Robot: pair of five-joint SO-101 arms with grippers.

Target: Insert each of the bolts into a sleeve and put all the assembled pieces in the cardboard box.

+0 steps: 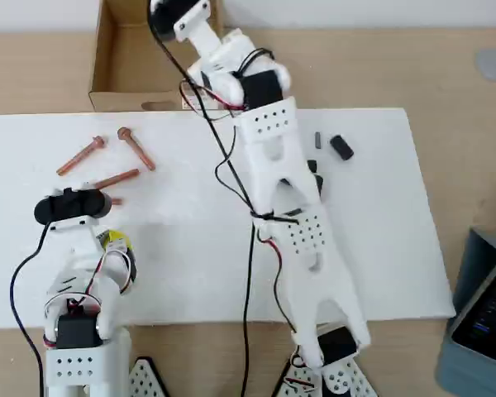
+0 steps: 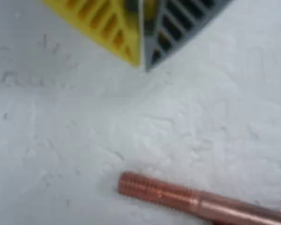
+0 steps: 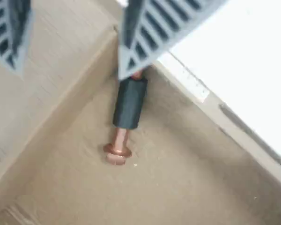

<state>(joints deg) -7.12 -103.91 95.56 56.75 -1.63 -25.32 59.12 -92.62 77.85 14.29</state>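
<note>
My right gripper (image 3: 70,70) hangs over the open brown cardboard box (image 3: 187,187). Its ribbed grey fingers (image 3: 145,33) are spread wide apart and hold nothing. Below one fingertip an assembled piece (image 3: 129,105) rests on the box floor, close to a side wall. It is a slim copper-coloured bolt pushed through a matte black cylindrical sleeve, with the flanged head pointing away from the finger. I cannot tell whether the fingertip touches it.

My left gripper (image 2: 141,58) has one yellow finger and one grey, closed together on nothing. It sits above the white, faintly pebbled sheet (image 2: 61,131) that covers the pale wooden tabletop (image 1: 446,83). Near it lies a loose copper bolt (image 2: 178,197), its threaded end toward the gripper. From above, four loose bolts (image 1: 81,155) lie scattered on the sheet by the left arm. The spare black sleeves (image 1: 341,147) sit well apart, beyond the right arm.

I judge the bolts to be stiff, light and smooth — round enough to roll, so I would pinch one across the middle of its shank, leaving the threaded end free. The sleeves look like short, light tubes of plastic or rubber, best held across the outside so the bore stays open.
</note>
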